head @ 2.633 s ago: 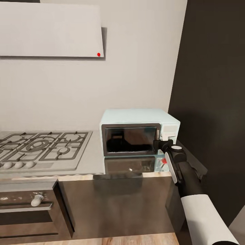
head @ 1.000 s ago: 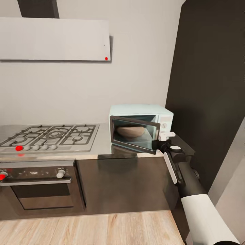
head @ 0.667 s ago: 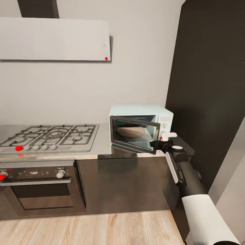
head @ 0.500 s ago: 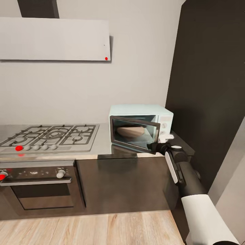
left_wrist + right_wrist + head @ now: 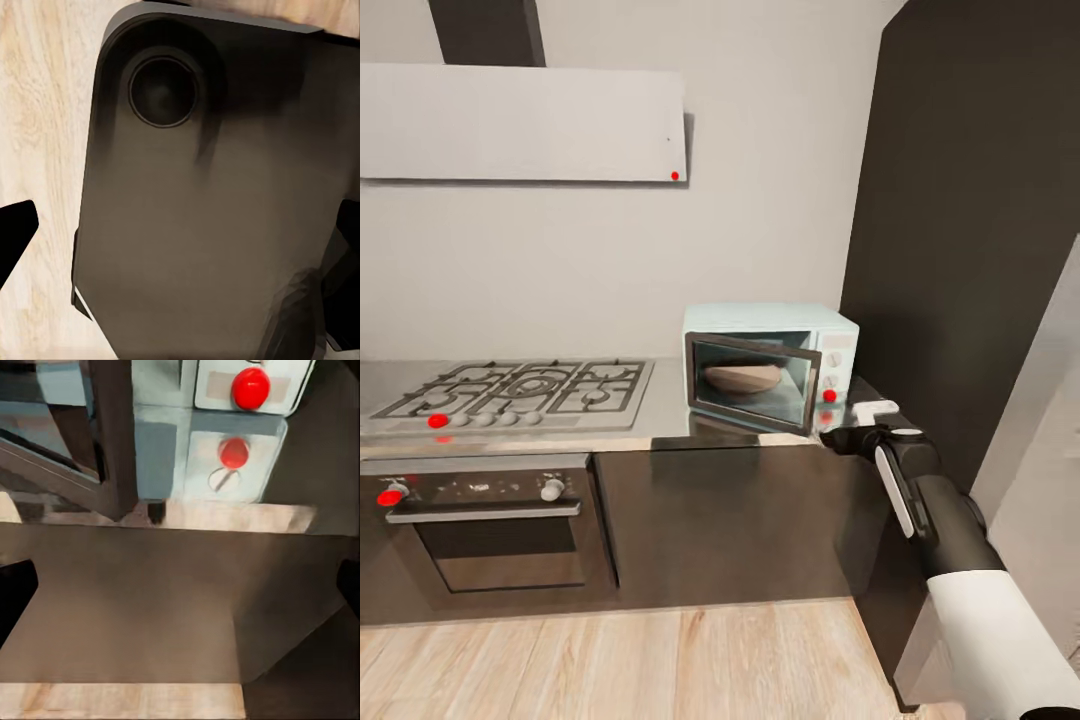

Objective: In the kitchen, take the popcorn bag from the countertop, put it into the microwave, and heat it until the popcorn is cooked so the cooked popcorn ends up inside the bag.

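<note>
The mint-blue microwave (image 5: 780, 328) stands on the steel countertop (image 5: 660, 428) beside the tall dark cabinet. Its dark-framed door (image 5: 755, 385) hangs ajar, and a tan crinkled popcorn bag (image 5: 740, 378) lies inside. A red indicator dot (image 5: 829, 396) glows on the control panel, also seen as the dot (image 5: 250, 388) in the right wrist view above its reflection. My right gripper (image 5: 852, 425) hovers open at the countertop's front edge, just right of the door and apart from it; its fingertips (image 5: 15, 592) stand wide. My left gripper (image 5: 180, 240) is open and points down at my dark base (image 5: 210, 225).
A gas hob (image 5: 520, 388) with a red-marked knob lies left of the microwave, above a dark oven (image 5: 490, 520). A flat white hood (image 5: 520, 122) hangs on the wall. A tall dark cabinet (image 5: 960, 250) closes the right side. Light wood floor (image 5: 610, 660) spreads in front.
The microwave door went from shut to ajar, showing the bag. The camera pulled back. My right gripper has since drawn away from the door's edge, rightward and lower, uncovering the red dot.
</note>
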`<state>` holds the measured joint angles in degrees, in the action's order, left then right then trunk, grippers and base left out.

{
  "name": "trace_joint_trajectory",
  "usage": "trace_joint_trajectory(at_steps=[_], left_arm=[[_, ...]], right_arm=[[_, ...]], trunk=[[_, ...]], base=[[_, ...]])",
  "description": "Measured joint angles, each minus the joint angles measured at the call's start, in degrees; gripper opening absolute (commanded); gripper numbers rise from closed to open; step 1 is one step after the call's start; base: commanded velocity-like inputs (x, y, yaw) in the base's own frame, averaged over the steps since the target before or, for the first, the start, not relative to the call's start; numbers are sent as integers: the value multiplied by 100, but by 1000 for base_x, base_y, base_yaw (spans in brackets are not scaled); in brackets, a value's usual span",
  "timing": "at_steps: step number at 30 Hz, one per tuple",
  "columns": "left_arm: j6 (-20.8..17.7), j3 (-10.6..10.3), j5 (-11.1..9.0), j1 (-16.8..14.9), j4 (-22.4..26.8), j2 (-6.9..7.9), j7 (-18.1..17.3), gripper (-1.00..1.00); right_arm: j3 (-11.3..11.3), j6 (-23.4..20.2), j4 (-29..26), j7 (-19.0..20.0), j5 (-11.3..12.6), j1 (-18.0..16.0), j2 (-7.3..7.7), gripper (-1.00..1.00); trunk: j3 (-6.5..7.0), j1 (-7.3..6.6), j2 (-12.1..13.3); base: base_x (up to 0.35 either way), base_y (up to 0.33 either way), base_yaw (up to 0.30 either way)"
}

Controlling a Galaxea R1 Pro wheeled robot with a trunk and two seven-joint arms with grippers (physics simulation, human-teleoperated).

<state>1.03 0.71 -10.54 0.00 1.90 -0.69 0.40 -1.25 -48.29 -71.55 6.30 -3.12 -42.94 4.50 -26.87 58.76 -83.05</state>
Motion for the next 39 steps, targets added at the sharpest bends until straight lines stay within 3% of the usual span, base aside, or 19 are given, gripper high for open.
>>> trace_joint_trajectory(at_steps=[5, 8, 12, 32, 37, 39], left_arm=[[0, -4, -1, 0, 0, 8, 0, 100], [0, -4, -2, 0, 0, 9, 0, 100], [-6, 0, -3, 0, -1, 2, 0, 100], [-8, -12, 8, 0, -1, 8, 0, 100], [-5, -12, 8, 0, -1, 9, 0, 100], [-2, -12, 8, 0, -1, 9, 0, 100]], right_arm=[[50, -185, -32, -35, 12, 0, 102, 100], [411, -165, -47, -102, 5, 0, 106, 100], [679, 55, -63, -123, -15, 0, 104, 100], [696, 641, -41, -83, -34, 0, 53, 100], [697, 645, -13, 13, 24, 0, 77, 100], [698, 643, -10, 259, 44, 0, 96, 100]], trunk=[[0, -3, 0], [0, -4, 0], [0, -5, -1], [0, -7, -1], [0, -7, -1], [0, -5, -1]], base=[[-72, 0, 0], [-4, 0, 0], [69, 0, 0], [299, 0, 0], [288, 0, 0], [95, 0, 0]])
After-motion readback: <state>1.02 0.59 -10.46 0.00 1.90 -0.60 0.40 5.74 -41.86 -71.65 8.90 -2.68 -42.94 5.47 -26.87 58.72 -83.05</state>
